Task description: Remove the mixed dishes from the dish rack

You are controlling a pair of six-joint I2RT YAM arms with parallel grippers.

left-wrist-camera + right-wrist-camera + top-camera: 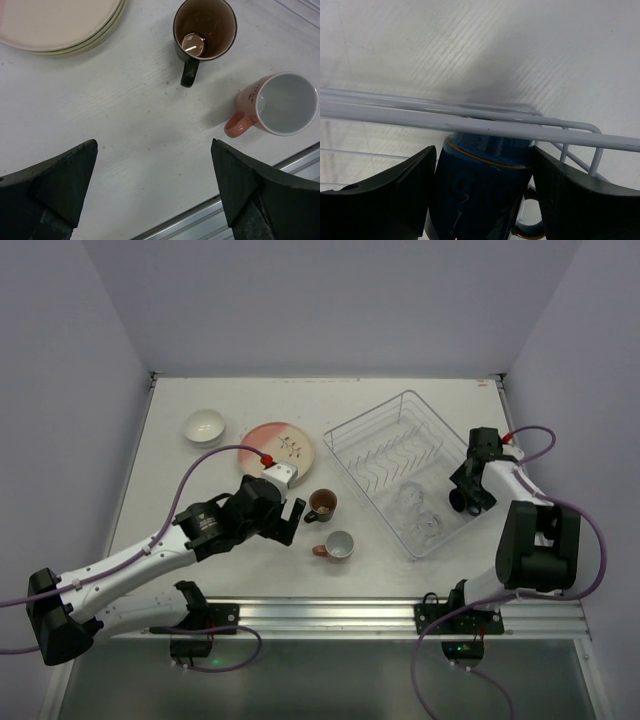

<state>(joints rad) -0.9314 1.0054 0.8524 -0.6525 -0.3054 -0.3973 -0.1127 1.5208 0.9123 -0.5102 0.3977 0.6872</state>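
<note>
- Pulling the dark blue glazed cup (480, 195) out at a slant could hook its rim or handle on the top rails of the thin silver-white wire dish rack (470, 122). The rails cross right over the cup, so a snag would drag the rack or twist the cup loose.
- The right gripper (484, 152) grasps that cup: both dark pads sit against its sides with no gap showing. I cannot tell how firm the hold is, and a shallow hold on smooth glaze may slip.
- The cup sits inside the rack at its right edge, low under the rim.
- The two clear glasses (412, 500) lie in the rack near the right gripper, where a dragged rack or swinging cup could knock them.
- The left gripper (154, 145) hangs released and empty, jaws wide, above the white table (125, 100).
- Out on the table are a stack of round cream plates (275, 445), a small white bowl (204, 426), a brown mug (205, 27) and a salmon mug (280, 105). All stand apart from the rack but crowd the landing space to its left.
</note>
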